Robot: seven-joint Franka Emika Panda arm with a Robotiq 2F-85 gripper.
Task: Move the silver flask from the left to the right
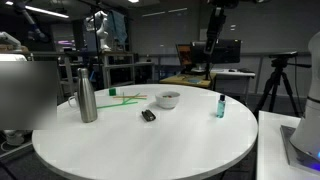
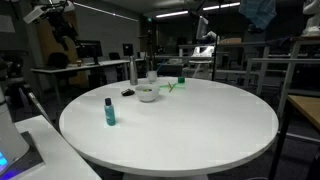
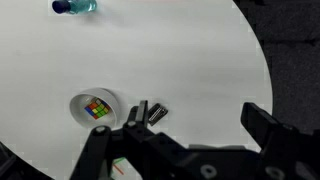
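One silver flask [image 1: 88,92], upright on the left of the round white table [image 1: 150,150]. One white bowl [image 1: 167,99], one small dark object [image 1: 148,115], one teal bottle [image 1: 220,105] to its right. Gripper [image 3: 182,128] poised above the table, jaws wide apart, holding nothing. Dim lab behind, with desks and monitors.

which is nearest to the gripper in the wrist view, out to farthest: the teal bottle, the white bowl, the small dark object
From the open gripper in the wrist view:
1. small dark object, just ahead of the jaws, near the middle.
2. white bowl, beside that object, toward the picture's left.
3. teal bottle, far off at the top edge.
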